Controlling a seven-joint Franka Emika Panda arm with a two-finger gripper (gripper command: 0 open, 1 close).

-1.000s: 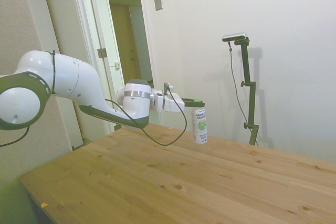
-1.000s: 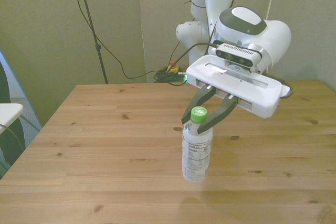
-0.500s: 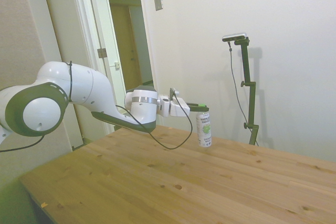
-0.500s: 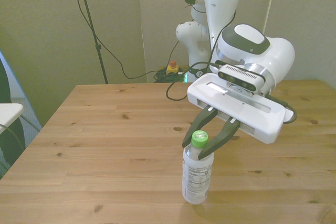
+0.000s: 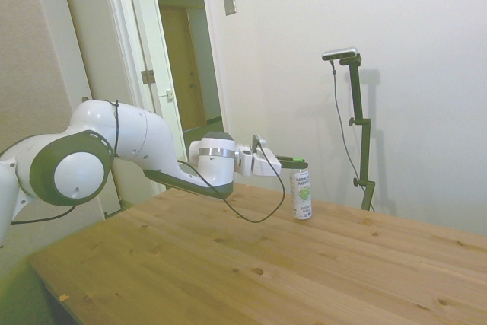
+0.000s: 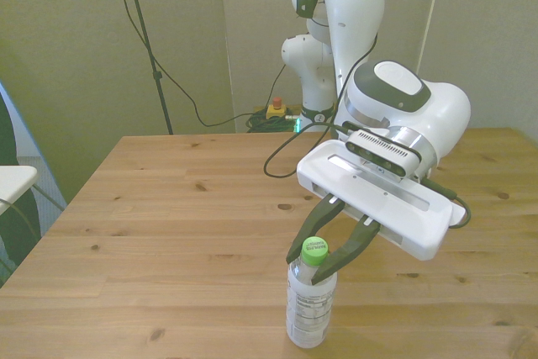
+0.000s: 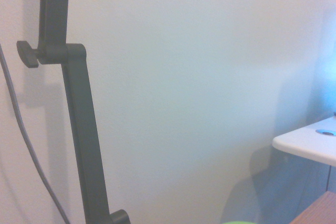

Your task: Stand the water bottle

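- My tool [image 6: 322, 251] pinches the water bottle [image 6: 309, 313] at its neck, under the green cap [image 6: 314, 247].
- Bottle's long axis vertical, hanging straight below my tool; base at the worktop [image 6: 168, 241], near its front edge.

The wooden table [image 6: 151, 208] bears only the upright water bottle [image 6: 308, 313] near its edge.

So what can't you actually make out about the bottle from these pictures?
- Whether the water bottle rests on the table: its base is too small in the side view and ambiguous in the front view.
- The label's print: too small in both views.
- The bottle in the wrist view: only a blurred green sliver at the picture's edge.
- The neck under the cap: hidden by the end effector fingers.
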